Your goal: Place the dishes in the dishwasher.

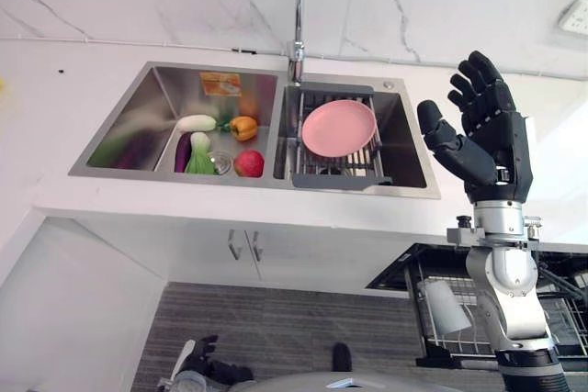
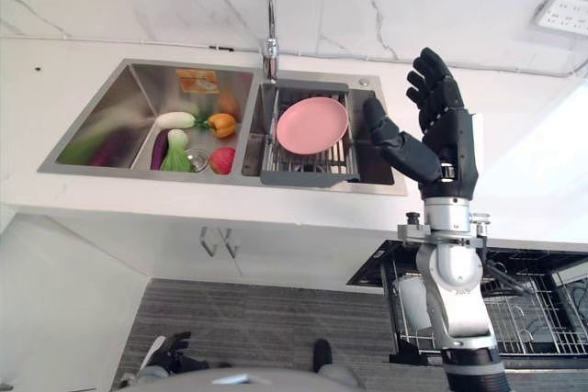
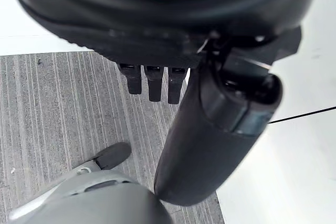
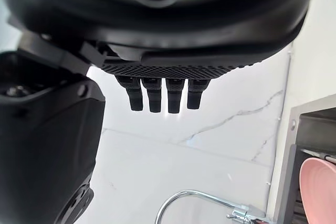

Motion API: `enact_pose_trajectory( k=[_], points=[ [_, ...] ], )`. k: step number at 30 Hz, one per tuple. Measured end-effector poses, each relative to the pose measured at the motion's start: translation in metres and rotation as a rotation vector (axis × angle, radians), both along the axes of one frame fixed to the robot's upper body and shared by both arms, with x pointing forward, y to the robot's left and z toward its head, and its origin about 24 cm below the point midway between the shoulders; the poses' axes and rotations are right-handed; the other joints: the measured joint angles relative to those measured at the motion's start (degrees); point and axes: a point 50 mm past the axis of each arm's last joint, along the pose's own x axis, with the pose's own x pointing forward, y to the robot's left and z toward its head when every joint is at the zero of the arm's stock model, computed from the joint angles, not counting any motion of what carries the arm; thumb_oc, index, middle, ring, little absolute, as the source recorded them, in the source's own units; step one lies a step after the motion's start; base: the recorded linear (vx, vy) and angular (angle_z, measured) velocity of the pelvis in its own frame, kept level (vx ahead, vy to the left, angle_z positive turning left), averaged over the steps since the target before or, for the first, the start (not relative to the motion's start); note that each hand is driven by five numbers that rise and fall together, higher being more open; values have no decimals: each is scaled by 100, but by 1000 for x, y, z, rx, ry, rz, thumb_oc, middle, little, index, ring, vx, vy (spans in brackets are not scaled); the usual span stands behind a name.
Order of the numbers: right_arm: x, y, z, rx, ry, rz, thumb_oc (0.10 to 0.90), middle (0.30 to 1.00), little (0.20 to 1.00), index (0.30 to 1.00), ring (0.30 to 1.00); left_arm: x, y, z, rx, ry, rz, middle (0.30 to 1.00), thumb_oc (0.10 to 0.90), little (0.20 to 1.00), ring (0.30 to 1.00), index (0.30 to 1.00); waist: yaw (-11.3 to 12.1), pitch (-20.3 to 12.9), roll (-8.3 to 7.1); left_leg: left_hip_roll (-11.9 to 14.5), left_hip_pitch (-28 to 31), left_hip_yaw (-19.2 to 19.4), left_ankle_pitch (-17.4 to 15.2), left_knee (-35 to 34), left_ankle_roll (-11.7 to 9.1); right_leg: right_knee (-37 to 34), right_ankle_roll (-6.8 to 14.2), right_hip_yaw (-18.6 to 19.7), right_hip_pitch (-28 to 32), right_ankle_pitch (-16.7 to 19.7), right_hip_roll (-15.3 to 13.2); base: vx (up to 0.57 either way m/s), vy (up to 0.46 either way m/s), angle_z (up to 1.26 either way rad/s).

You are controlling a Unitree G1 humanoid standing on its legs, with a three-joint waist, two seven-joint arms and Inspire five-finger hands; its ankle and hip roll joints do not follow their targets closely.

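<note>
A pink plate [image 1: 339,128] leans in the dark dish rack [image 1: 342,178] that sits in the sink's right basin; its edge also shows in the right wrist view as the pink plate [image 4: 318,190]. My right hand [image 1: 485,140] is raised above the counter just right of the sink. It is open, fingers straight and spread, thumb toward the plate, holding nothing. Below the counter at the lower right, the dishwasher's wire rack [image 1: 560,323] is pulled out with a white cup [image 1: 447,307] in it. My left hand [image 3: 152,85] hangs low over the floor, open and empty.
The left basin [image 1: 129,130] holds toy vegetables: a white radish [image 1: 196,122], a yellow pepper [image 1: 243,127], a red fruit [image 1: 249,163], an eggplant and greens. A tall faucet [image 1: 296,6] rises behind the sink. White counter surrounds it; grey ribbed flooring [image 1: 276,328] lies below.
</note>
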Motion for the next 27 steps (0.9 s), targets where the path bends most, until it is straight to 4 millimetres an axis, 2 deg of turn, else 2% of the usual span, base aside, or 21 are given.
enact_pose_trajectory(
  k=[1,2,3,4,5,6,9,10,12,15,17,19,20,21,23,24,25,26,27],
  points=[
    [0,0,-1,3,4,-4,800,900,900,900,900,4,2,2,6,-19,5,900,800,900,900,900,1,46,-61,-8,-197,-70,-28,329,-12,0,-44,-29,-7,-8,-37,-38,-160,10],
    [0,0,-1,3,4,-4,800,900,900,900,900,4,2,2,6,-19,5,900,800,900,900,900,1,46,-61,-8,-197,-70,-28,329,-12,0,-44,-29,-7,-8,-37,63,-32,15],
    [1,-2,-1,-6,8,-9,800,900,900,900,900,19,6,7,22,-74,2,900,800,900,900,900,87,212,-178,-55,-664,-312,-56,1170,-20,-2,-201,-65,2,-9,-133,100,-2,13],
    [1,-3,1,-12,1,-12,800,900,900,900,900,21,2,7,13,-84,-1,900,800,900,900,900,161,293,-105,-28,-813,-427,-109,1403,-49,-9,-292,-37,63,-10,-121,161,7,24],
    [1,-5,2,-5,-5,-24,800,900,900,900,900,24,-3,7,1,-95,-10,900,800,900,900,900,171,348,-74,-82,-944,-556,-221,1425,-118,-8,-285,-71,69,-40,-162,242,11,22],
    [3,-7,4,14,-19,-50,800,900,900,900,900,29,-9,7,-17,-113,-16,900,800,900,900,900,187,401,-24,-337,-1076,-544,-238,958,-133,-8,-255,-107,-5,-62,-287,183,18,17],
    [3,-9,7,7,-26,-58,800,900,900,900,900,23,-14,3,-21,-71,-13,900,800,900,900,900,173,412,183,-504,-999,-516,-83,101,60,-11,-211,-70,-6,-89,-233,133,53,-12],
    [3,-9,7,4,-26,-62,800,900,900,900,900,21,-15,2,-21,-61,-24,900,800,900,900,900,176,419,241,-497,-923,-568,111,-46,263,-11,-183,0,-11,-100,-162,148,125,-49],
    [3,-8,7,1,-25,-53,800,900,900,900,900,15,-11,2,-12,-53,-17,900,800,900,900,900,203,482,148,-586,-672,-394,394,-317,567,-9,-68,187,19,-130,-225,160,132,-54],
    [3,-5,4,30,-22,-49,800,900,900,900,900,14,-5,3,4,-47,-22,900,800,900,900,900,138,464,-11,-753,-528,-307,311,-316,562,10,86,201,141,-131,-373,135,151,-14],
    [4,5,1,34,-10,-8,800,900,900,900,900,18,-5,4,6,-54,-25,900,800,900,900,900,143,438,-88,-801,-364,-237,253,-306,598,26,196,186,236,26,-422,88,175,-21],
    [4,13,3,27,-16,33,800,900,900,900,900,26,-3,6,12,-72,-31,900,800,900,900,900,184,400,-202,-819,-354,-208,281,-280,624,26,175,190,225,73,-445,41,105,-12],
    [4,13,3,27,-16,33,800,900,900,900,900,26,-3,6,12,-72,-31,900,800,900,900,900,184,400,-202,-819,-354,-208,281,-280,624,26,175,190,225,73,-445,66,150,-7],
    [3,19,3,11,-18,63,800,900,900,900,900,30,-1,7,16,-80,-37,900,800,900,900,900,182,328,-315,-829,-327,-193,284,-280,636,37,154,198,236,137,-438,49,143,-5],
    [4,23,5,-5,-32,68,800,900,900,900,900,34,0,8,18,-75,-38,900,800,900,900,900,206,330,-333,-801,-273,-205,270,-279,654,298,153,241,132,138,-369,80,187,-14],
    [5,25,6,1,-37,73,800,900,900,900,900,34,1,7,21,-67,-35,900,800,900,900,900,201,335,-310,-710,-253,-214,237,-279,679,728,154,371,-100,135,-257,107,123,-26],
    [6,26,8,4,-47,79,800,900,900,900,900,33,1,7,23,-59,-35,900,800,900,900,900,177,361,-237,-552,-247,-260,229,-278,683,1190,236,522,-342,84,-149,93,26,-16],
    [6,26,8,8,-48,77,800,900,900,900,900,31,2,6,25,-52,-37,900,800,900,900,900,98,373,-237,-521,-223,-289,230,-276,686,1493,385,640,-478,-27,-108,97,28,-4],
    [5,26,7,9,-45,75,800,900,900,900,900,28,4,6,31,-37,-47,900,800,900,900,900,60,368,-253,-531,-179,-272,202,-277,700,1421,427,697,-530,-107,-129,140,-62,6]
  ],
)
